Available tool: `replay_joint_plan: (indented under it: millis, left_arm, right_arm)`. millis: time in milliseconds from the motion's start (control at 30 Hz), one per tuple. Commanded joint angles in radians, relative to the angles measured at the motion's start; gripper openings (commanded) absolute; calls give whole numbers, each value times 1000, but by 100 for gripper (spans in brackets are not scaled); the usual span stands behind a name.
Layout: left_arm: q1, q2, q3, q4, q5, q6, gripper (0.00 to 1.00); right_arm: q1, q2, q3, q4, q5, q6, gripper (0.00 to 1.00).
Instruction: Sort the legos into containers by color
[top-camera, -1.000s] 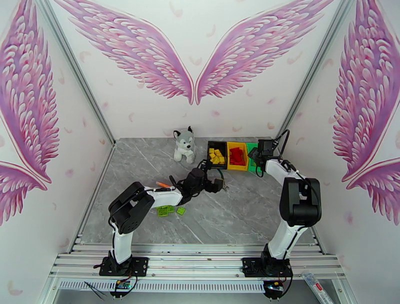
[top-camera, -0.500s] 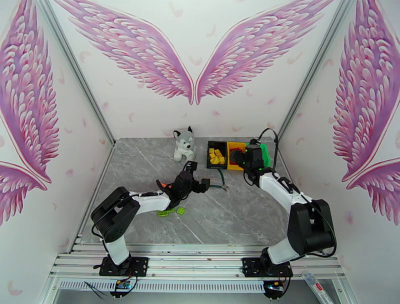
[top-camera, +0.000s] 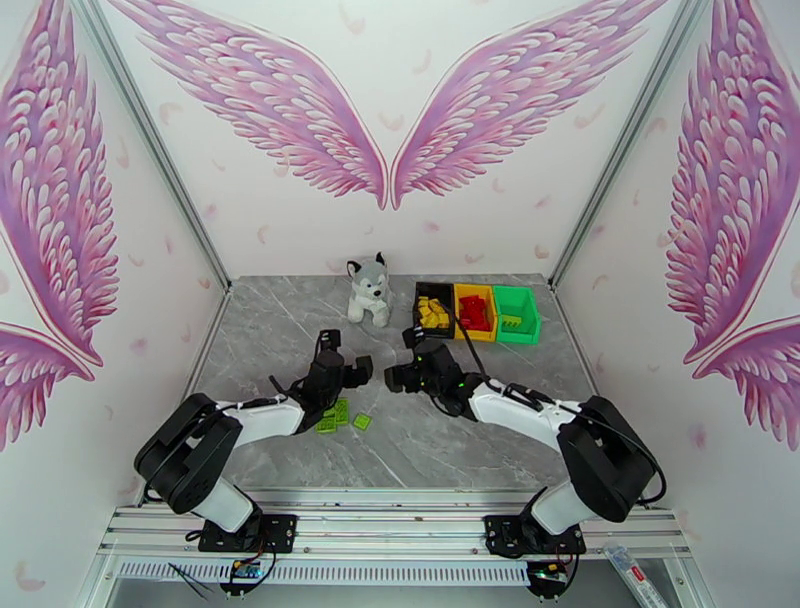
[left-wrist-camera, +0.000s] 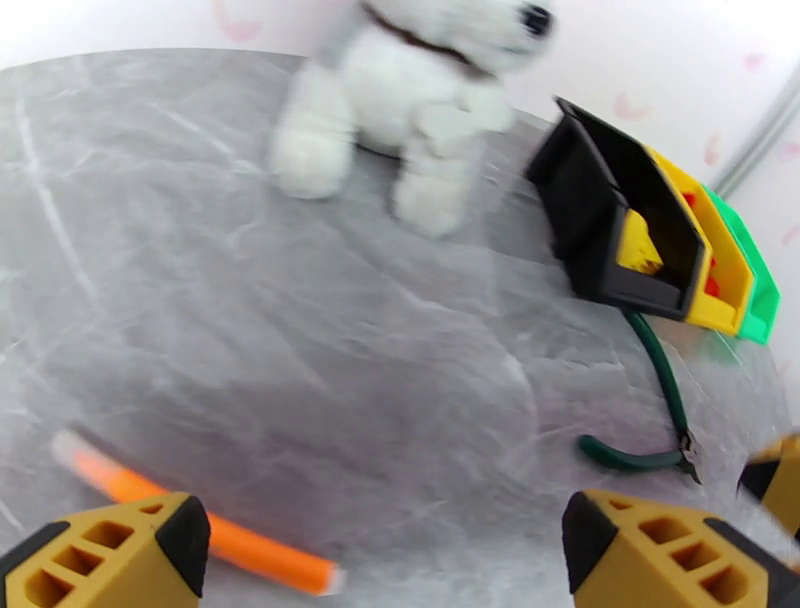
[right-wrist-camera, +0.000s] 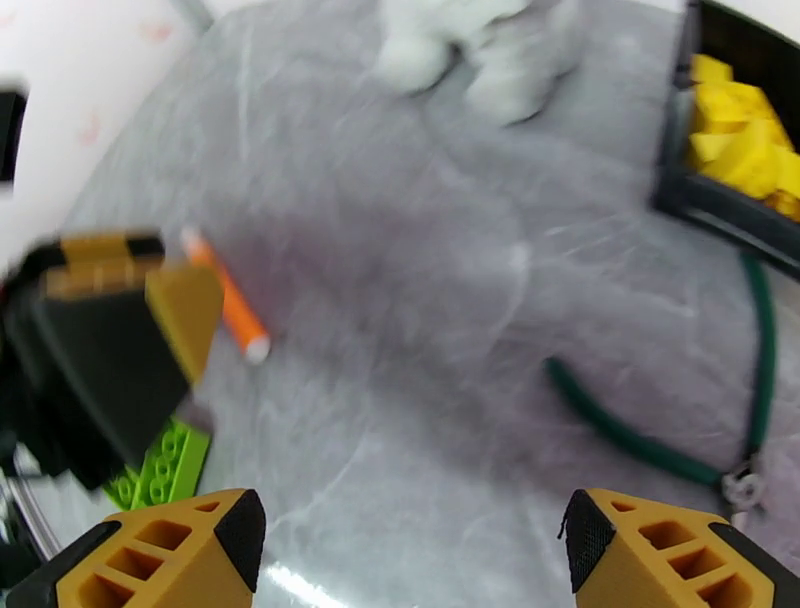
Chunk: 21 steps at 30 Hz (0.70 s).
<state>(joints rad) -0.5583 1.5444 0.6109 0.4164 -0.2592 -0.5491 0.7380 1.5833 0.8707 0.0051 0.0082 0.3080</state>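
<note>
As the left gripper (top-camera: 345, 357) hovers spread, green legos (top-camera: 340, 414) lie nearby.

Left arm (top-camera: 262, 420) and right arm (top-camera: 512, 405): white links, bulky black joints, black base plates (top-camera: 246, 531). Thin black cables (top-camera: 470, 345) loop near the wrists. Fingers (left-wrist-camera: 110, 552): mustard yellow, ribbed cut-outs, black inner faces.

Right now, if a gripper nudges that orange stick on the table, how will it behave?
The orange stick looks round and slim, so it would probably roll. It lies straight, so it is likely stiff, and it seems light.
</note>
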Motion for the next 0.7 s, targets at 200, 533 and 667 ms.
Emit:
replay_joint_plan:
  millis: [200,533,667]
  left_arm:
    - [84,-163,-134,-5,5,-69,99]
    - [115,-249,-195,-32,8,-81,99]
    - [121,-265,-203,-44,6,-81,99]
  right_arm:
    - [192,197,19,34,-38,-116,78]
    - [268,297,98,-10,34,-158,65]
    - [274,338,126,-27,79,-154,55]
